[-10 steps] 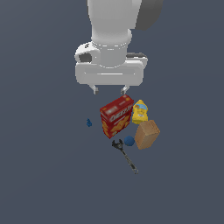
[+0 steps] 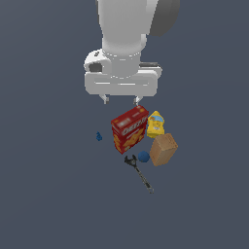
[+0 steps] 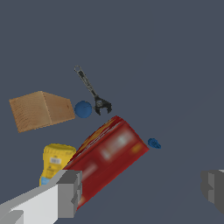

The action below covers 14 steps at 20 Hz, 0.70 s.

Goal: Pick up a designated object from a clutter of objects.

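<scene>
A: Anything changed from the earlier frame?
B: Only a slight shift of the arm. The gripper (image 2: pixel 121 100) still hangs spread wide, empty, above the red box (image 2: pixel 129 129).
A: The tan box (image 2: pixel 163 149)?
B: Lower right of the clutter, beside the blue ball (image 2: pixel 143 156).

Below the gripper (image 2: pixel 120 101): one tan box (image 2: pixel 163 149), one red box (image 2: pixel 129 129), one yellow container (image 2: pixel 156 124), one blue ball (image 2: pixel 143 156), one wrench (image 2: pixel 138 173), and one tiny blue piece (image 2: pixel 98 136), possibly a peg.
</scene>
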Available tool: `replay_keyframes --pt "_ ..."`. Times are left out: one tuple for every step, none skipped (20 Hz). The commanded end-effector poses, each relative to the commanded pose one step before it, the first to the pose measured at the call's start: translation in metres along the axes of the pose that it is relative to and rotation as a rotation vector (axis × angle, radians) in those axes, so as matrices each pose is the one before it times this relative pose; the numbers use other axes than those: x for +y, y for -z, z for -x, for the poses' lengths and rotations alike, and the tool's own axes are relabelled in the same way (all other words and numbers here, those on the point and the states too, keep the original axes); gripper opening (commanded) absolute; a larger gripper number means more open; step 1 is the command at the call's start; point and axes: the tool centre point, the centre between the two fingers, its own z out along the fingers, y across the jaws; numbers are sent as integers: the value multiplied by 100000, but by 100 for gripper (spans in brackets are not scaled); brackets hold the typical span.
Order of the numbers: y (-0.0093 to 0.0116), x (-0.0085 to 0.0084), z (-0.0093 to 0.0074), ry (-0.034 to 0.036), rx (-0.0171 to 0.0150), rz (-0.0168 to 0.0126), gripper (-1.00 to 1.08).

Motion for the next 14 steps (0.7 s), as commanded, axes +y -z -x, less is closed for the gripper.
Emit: replay_keyframes --pt "-103 123 253 -351 -788 212 100" --pt "20 15 -12 -16 64 -21 100" --pt "-4 -52 -58 112 124 -26 100" --pt "-52 -99 -78 188 87 -7 100" --pt "-103 -152 -94 273 37 15 100" --pt "-151 -206 -117 364 8 31 100" --pt "-195 -266 -145 467 0 41 100" --pt "-234 -322 -178 564 14 41 100" --pt "-272 -380 -211 667 37 38 100" --pt "-310 -438 -243 766 56 34 100" --pt "-350 -498 -270 868 68 28 100" --pt "-393 -553 -294 956 70 22 100" --pt "-440 -615 -317 1056 70 14 100" --pt "-486 -675 -339 1151 75 0 100"
